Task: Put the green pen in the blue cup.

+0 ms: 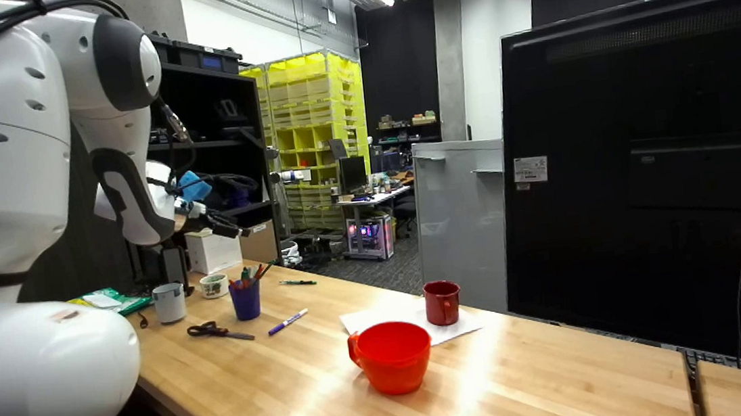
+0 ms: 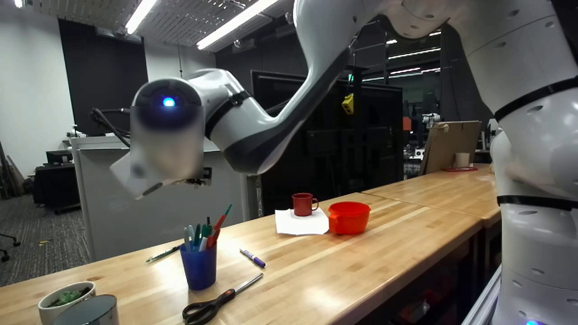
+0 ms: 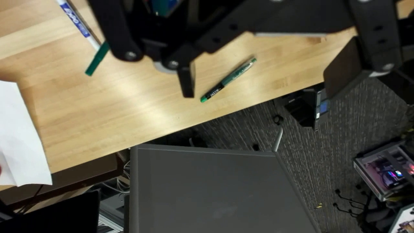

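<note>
The green pen (image 3: 228,79) lies flat on the table near its far edge; both exterior views show it too, as a thin pen (image 1: 297,282) behind the blue cup (image 1: 246,301). That cup (image 2: 198,268) stands upright and holds several pens and markers, some of them green. In the wrist view it is mostly hidden by the gripper's linkage. My gripper (image 3: 263,77) is open, its two fingers wide apart and nothing held. It hovers above the table, with the pen showing in the gap below. In an exterior view the gripper (image 1: 226,227) is above the cup.
A purple marker (image 1: 287,321) and black scissors (image 2: 221,300) lie near the cup. A grey mug (image 1: 169,303) and a small plant pot (image 1: 214,285) stand on its other side. Farther along are a red bowl (image 1: 394,365), a dark red cup (image 1: 440,304) and white paper (image 2: 289,223).
</note>
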